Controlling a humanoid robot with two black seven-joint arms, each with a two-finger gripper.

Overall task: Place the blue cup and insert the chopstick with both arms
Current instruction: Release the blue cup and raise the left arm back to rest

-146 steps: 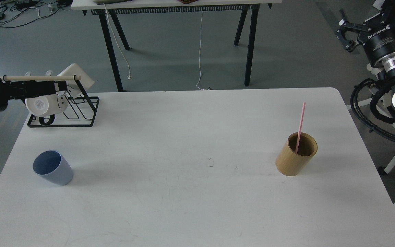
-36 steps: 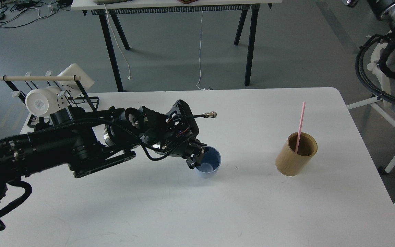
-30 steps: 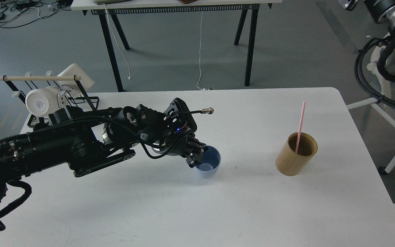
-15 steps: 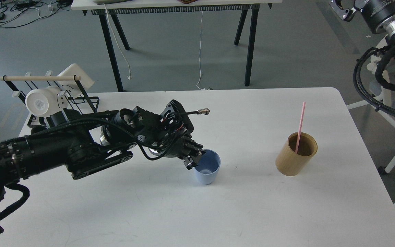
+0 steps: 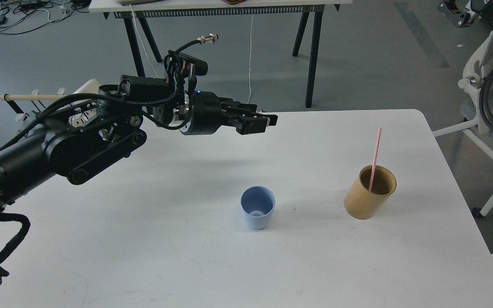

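The pale blue cup (image 5: 258,210) stands upright and alone near the middle of the white table (image 5: 144,256). The pink chopstick (image 5: 375,156) leans inside a tan wooden cylinder (image 5: 369,194) to the cup's right. My left gripper (image 5: 263,122) is raised above the table behind the cup, pointing right. It is empty, well clear of the cup, and its fingers look apart. My right arm (image 5: 492,21) is at the top right, off the table. Only a dark edge of its gripper (image 5: 454,8) shows.
A black wire rack (image 5: 24,107) with a wooden rod stands at the table's back left, mostly hidden by my left arm. A second table's legs (image 5: 310,55) stand on the floor beyond. A white stand (image 5: 492,141) and cables are at the right.
My left gripper has let go of the blue cup and has risen up and back from it. The cup stays upright where it was set. The right arm has risen a little.
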